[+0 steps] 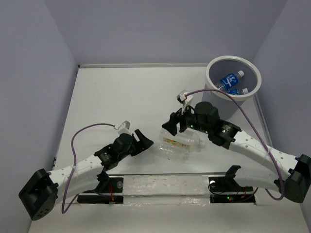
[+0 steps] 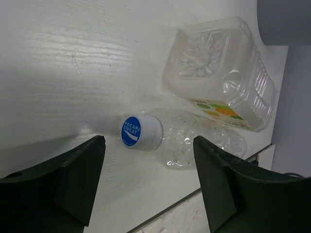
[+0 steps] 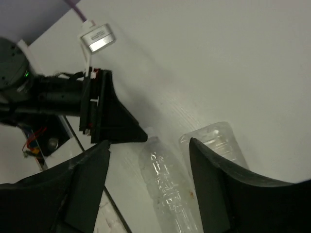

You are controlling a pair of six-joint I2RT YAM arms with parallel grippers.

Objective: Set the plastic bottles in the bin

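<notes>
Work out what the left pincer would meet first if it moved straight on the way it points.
Probably the blue cap of the small bottle lying ahead, the big bottle behind it; depth is unclear.

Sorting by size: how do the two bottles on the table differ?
The big bottle is square-sided with a printed label; the small bottle is rounder and slimmer. Toward the left wrist camera, the small bottle turns its cap, the big bottle its base. Both are clear.

The large bottle and small bottle are clear, glossy, ribbed plastic. The blue cap is smooth. The table looks matt and faintly grained.
</notes>
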